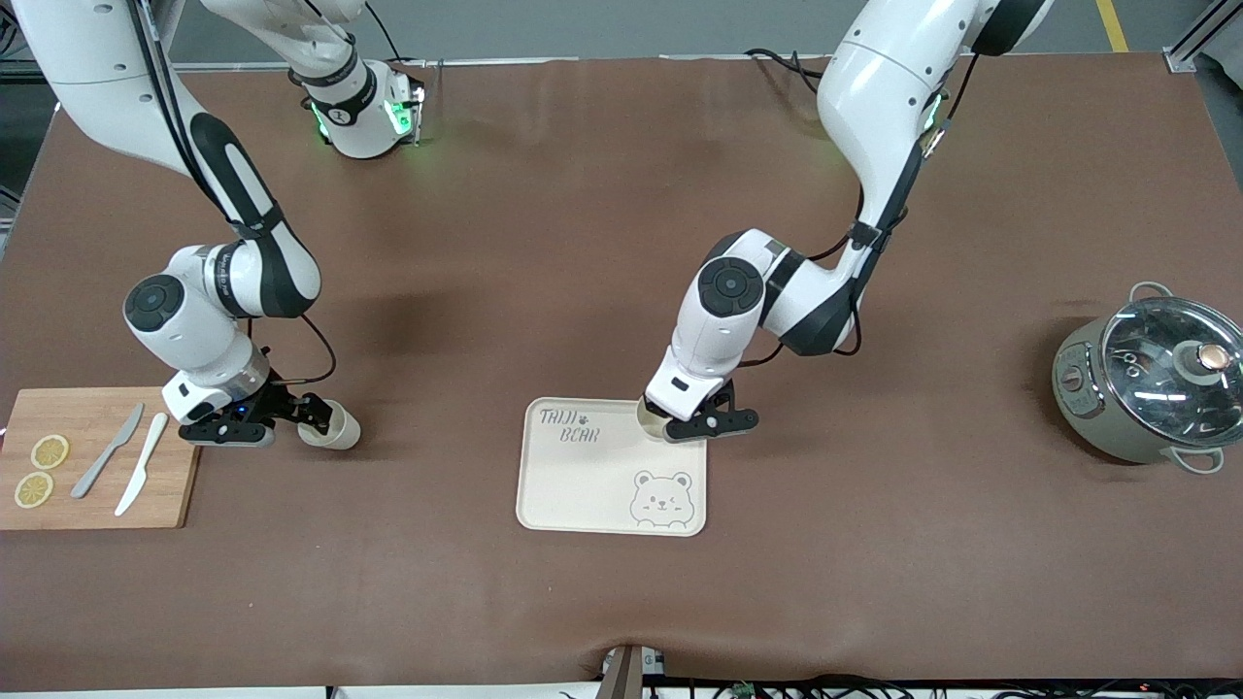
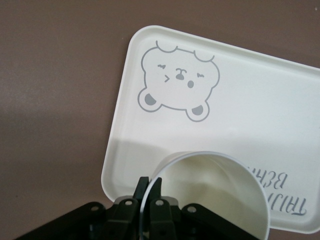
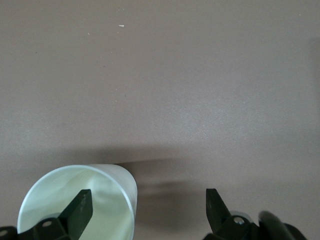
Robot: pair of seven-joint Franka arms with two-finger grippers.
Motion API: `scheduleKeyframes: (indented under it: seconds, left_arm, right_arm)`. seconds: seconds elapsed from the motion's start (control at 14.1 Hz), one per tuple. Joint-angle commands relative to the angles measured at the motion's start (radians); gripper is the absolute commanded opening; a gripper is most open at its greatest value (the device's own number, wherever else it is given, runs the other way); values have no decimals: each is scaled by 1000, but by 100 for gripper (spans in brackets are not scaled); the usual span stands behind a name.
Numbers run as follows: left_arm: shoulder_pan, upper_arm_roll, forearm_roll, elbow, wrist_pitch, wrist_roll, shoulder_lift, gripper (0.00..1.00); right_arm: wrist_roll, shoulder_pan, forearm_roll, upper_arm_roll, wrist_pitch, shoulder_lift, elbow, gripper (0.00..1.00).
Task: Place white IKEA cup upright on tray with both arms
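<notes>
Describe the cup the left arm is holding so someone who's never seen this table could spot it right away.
Start at the cream tray with the grey bear drawing in the middle of the brown table. At the tray corner farthest from the front camera, toward the left arm's end, the left gripper pinches the rim of a white cup. The other white cup sits off the tray beside the wooden cutting board.

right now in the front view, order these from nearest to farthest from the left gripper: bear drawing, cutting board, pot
Measured from the left gripper, which pinches a cup at the tray corner:
1. Bear drawing, on the tray, nearer the front camera.
2. Pot, at the left arm's end of the table.
3. Cutting board, at the right arm's end, by the right gripper.
</notes>
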Motion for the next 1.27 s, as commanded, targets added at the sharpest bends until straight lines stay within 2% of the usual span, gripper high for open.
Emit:
scheduleKeyframes:
  seconds: [0.0,0.21,0.42,0.92,0.99,1.2]
  left_arm:
    - [-10,26,37,28,33,-24,40,0]
    - [-12,36,38,28,64,-24,59,0]
    - [-15,43,61,28,86,-24,73,0]
    - [-13,50,73,28,105,-24,86,0]
    - [-15,50,73,28,107,-24,88,0]
    - [-13,50,73,28,109,-24,94,0]
  right_arm:
    - [-13,10,12,1,31,-3,-16,100]
    - [-13,12,12,1,43,3,-16,100]
    - [-13,21,12,-1,129,11,-56,100]
    - [-15,20,9,-1,128,11,-56,100]
    - [-15,20,7,-1,128,9,-57,98]
    - [-15,21,7,-1,121,8,-57,75]
